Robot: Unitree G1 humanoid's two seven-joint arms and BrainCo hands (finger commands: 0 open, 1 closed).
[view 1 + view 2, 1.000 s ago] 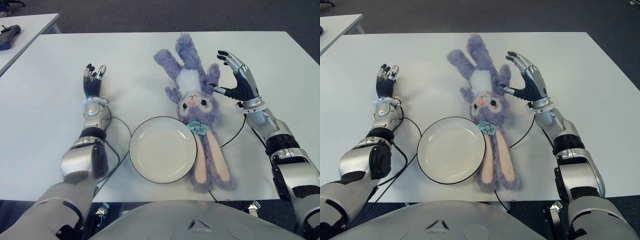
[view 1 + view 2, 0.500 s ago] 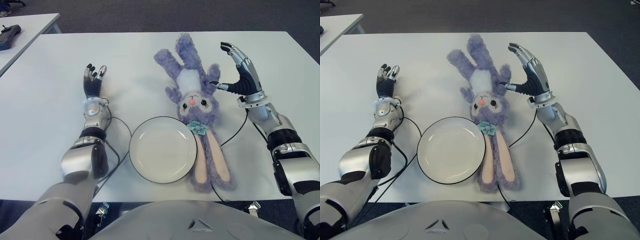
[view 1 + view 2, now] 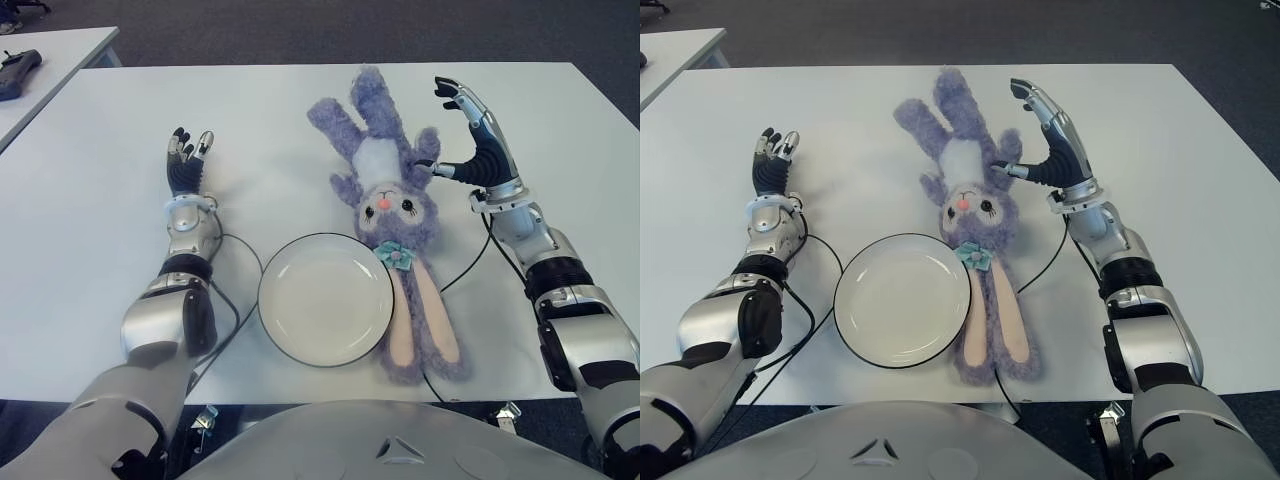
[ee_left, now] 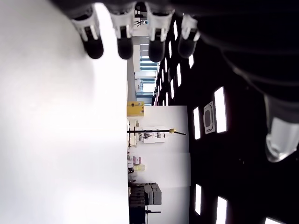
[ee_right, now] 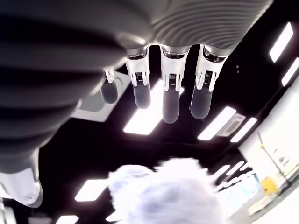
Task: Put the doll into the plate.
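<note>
A purple plush rabbit doll [image 3: 390, 210] lies face up on the white table [image 3: 270, 120], its long ears pointing toward me and its legs away. The white plate [image 3: 326, 298] sits just left of the doll's ears, bare inside. My right hand [image 3: 462, 130] is raised beside the doll's right side, fingers spread, thumb tip close to the doll's paw; it holds nothing. In the right wrist view the doll's fur [image 5: 166, 196] shows below the spread fingers [image 5: 170, 100]. My left hand [image 3: 188, 160] is on the table left of the plate, fingers extended.
Black cables [image 3: 235, 300] loop on the table around the plate and beside the doll. A second white table [image 3: 50, 60] with a dark object [image 3: 18, 70] stands at the far left. The table's right edge lies beyond my right arm.
My right hand has risen and shifted left toward the doll, its thumb now near the doll's paw. The left hand, doll and plate have not moved.
</note>
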